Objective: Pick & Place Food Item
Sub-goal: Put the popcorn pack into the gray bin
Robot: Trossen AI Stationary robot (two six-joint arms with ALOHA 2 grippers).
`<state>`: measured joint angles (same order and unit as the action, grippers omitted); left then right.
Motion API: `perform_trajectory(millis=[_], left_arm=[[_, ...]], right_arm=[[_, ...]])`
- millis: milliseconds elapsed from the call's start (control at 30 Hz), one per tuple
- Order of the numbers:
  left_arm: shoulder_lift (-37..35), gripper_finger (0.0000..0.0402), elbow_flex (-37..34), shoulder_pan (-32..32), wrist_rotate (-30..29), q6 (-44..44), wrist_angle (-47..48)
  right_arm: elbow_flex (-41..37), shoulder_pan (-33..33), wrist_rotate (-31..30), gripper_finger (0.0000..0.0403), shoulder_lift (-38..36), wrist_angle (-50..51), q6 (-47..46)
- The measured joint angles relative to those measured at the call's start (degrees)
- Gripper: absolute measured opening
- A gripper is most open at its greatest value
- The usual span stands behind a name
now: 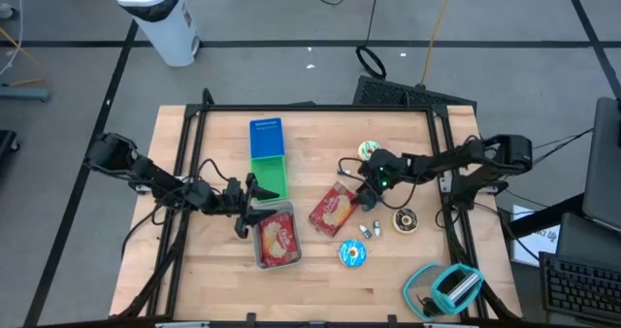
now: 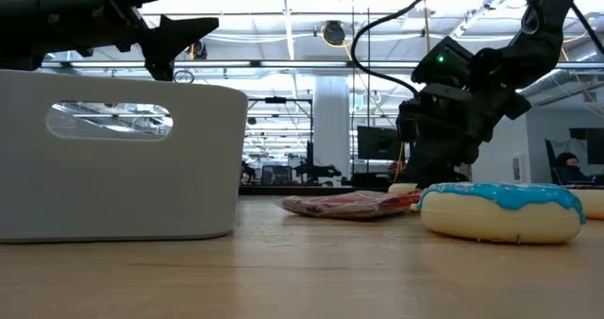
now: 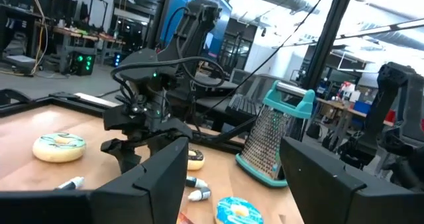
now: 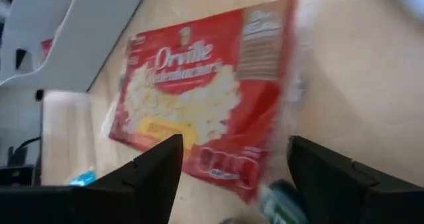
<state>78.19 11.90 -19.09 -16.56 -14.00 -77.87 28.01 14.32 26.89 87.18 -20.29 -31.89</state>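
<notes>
A red popcorn packet (image 1: 333,212) lies flat on the wooden table; it also shows in the right wrist view (image 4: 199,98). My right gripper (image 1: 355,184) hangs open just above the packet's far right end, and the packet lies between and beyond its fingers in the right wrist view (image 4: 235,148). A second red packet (image 1: 277,237) lies inside a white bin (image 1: 259,256). My left gripper (image 1: 253,203) is open and empty over the bin's far left end; its open fingers show in the left wrist view (image 3: 232,151).
A green and blue box (image 1: 267,158) stands beyond the bin. A blue-iced donut (image 1: 351,254), a chocolate donut (image 1: 405,220) and a pale-iced donut (image 1: 369,151) lie around the packet. A teal grater (image 1: 451,287) lies at the near right corner. Small white items (image 1: 369,231) lie near the packet.
</notes>
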Motion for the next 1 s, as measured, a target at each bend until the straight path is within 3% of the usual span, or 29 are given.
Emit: perform_trajectory(millis=[300,733,1000], left_arm=[[0.0,0.0241,0.0,0.0,-0.02,0.04,0.33],[0.0,0.0241,0.0,0.0,-0.02,0.04,0.64],[0.0,0.0241,0.02,0.09,-2.47,-1.15,0.62]], right_arm=[[0.04,-0.41,0.07,0.0203,1.17,-1.41,0.16],[-0.01,-0.43,0.33,0.0017,1.16,-4.09,5.54],[-0.02,-0.43,0.42,0.0004,-5.17,-10.84,8.57]])
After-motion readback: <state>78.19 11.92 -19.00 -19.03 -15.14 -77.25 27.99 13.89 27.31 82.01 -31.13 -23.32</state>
